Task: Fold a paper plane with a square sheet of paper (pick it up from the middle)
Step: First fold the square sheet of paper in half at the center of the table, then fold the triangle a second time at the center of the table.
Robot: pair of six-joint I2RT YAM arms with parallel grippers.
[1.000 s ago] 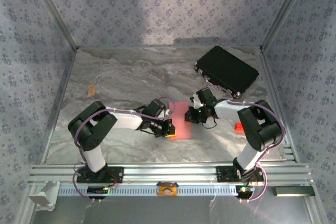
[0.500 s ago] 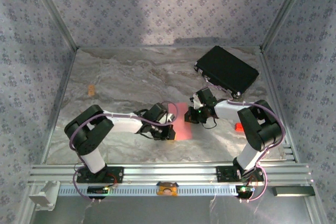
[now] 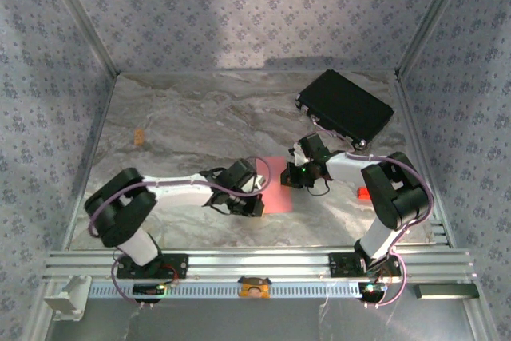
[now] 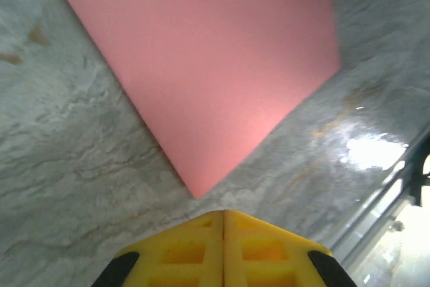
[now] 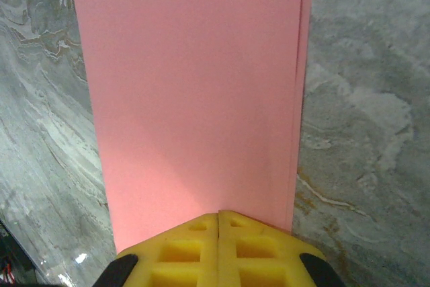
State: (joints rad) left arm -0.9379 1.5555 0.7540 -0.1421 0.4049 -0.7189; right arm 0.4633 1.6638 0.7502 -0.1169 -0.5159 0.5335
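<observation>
The sheet of paper [image 3: 277,191] lies flat on the worktop [image 3: 184,125] between my two pincers, in the spot it held a second ago. My left arm has since sunk and stretched out, elbow lower and further left. My left pincer [image 3: 254,204] has drawn back from over the sheet to its near left edge. From the left wrist, that pincer [image 4: 224,216] is pressed together on nothing, its yellow tips just short of a sharp corner of the paper [image 4: 215,65].

My right arm has not moved. My right pincer [image 5: 219,218] is also pressed together, its tips at the sheet's end edge; whether a layer is caught between them I cannot tell.

The paper [image 5: 195,99] is thin, matte and salmon pink. It is doubled into a long rectangle, with a second layer peeping out as a narrow strip along one side. The worktop is glossy grey marbling with pale veins. A black rectangular case [image 3: 345,107] sits at the far right, well apart.
</observation>
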